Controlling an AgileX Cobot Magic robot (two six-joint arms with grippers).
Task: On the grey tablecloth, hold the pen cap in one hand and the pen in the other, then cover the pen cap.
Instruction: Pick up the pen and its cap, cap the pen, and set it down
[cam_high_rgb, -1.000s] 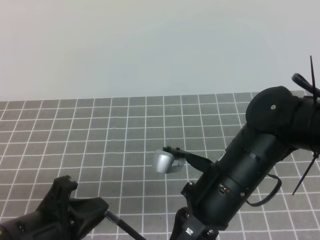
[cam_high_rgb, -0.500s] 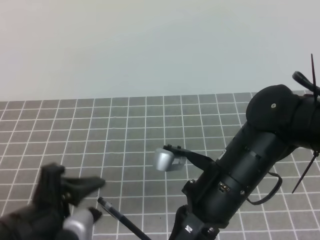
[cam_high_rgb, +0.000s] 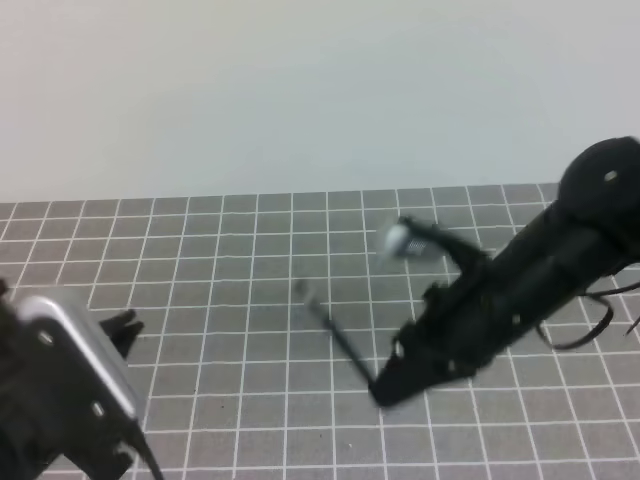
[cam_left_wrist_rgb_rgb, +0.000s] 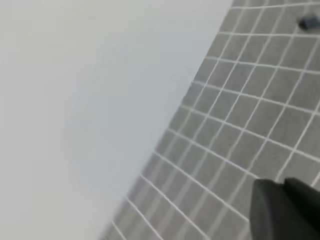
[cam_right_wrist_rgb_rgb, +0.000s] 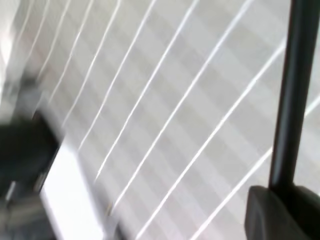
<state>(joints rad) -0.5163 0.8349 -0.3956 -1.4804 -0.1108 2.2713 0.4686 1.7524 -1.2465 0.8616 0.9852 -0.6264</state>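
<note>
Since half a second ago both arms have swung, blurring everything. Left gripper (cam_high_rgb: 120, 330): mostly hidden behind its arm; jaws' state cannot be told. Right gripper (cam_high_rgb: 385, 385): jaws clamped on the pen (cam_high_rgb: 335, 330), raised over the grey tablecloth (cam_high_rgb: 200, 260). Cap indistinct.

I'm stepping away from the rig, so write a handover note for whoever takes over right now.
Right pincer: shut on the pen, which sticks out up-left over the grey tablecloth.
Left pincer: low at the left, blurred; open or shut unclear, and no pen cap seen in it.
Pen cap: not clearly in view.
Done: pen is held and capped.
Left: nothing of the capping; the cap is already on the pen.
</note>
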